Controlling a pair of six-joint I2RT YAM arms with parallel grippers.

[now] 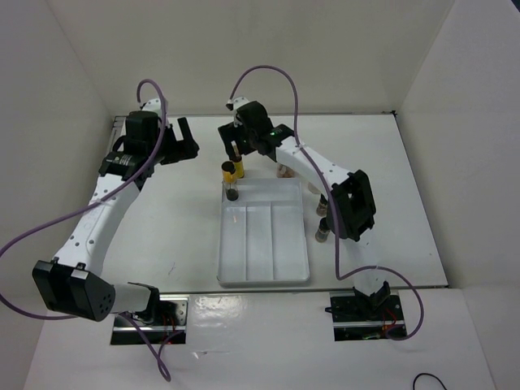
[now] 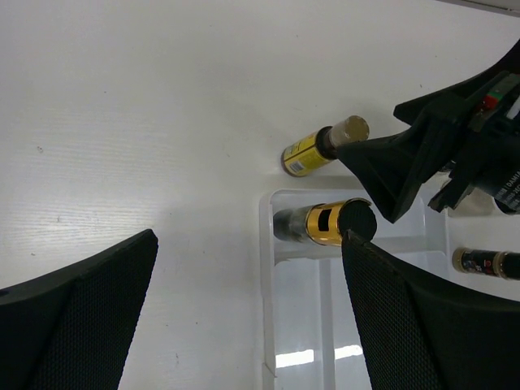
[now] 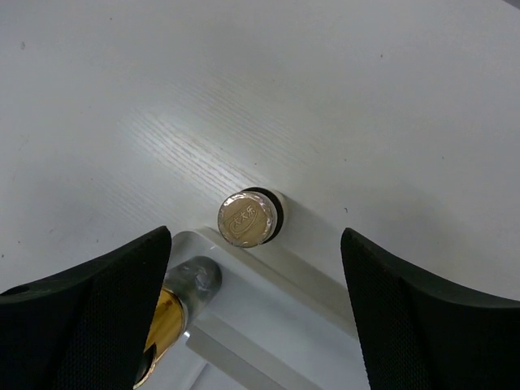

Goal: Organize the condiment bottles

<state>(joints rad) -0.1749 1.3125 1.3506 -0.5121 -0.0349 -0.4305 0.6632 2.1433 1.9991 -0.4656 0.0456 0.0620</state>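
Note:
A slim yellow bottle (image 1: pixel 233 171) with a foil-coloured top stands on the table just beyond the far left corner of the white tray (image 1: pixel 284 268). It also shows in the left wrist view (image 2: pixel 307 154) and from above in the right wrist view (image 3: pixel 248 217). A second yellow bottle (image 1: pixel 232 195) with a black cap stands inside the tray's far left corner (image 2: pixel 321 223) (image 3: pixel 175 305). My right gripper (image 1: pixel 235 151) (image 3: pixel 256 244) is open and empty, hovering over the foil-topped bottle. My left gripper (image 1: pixel 185 140) (image 2: pixel 248 244) is open and empty, left of both bottles.
Two small dark bottles (image 1: pixel 322 207) (image 1: pixel 322 234) stand right of the tray, beside my right arm; one shows in the left wrist view (image 2: pixel 487 262). A pale object (image 1: pixel 284 171) sits partly hidden behind the right arm. White walls enclose the table.

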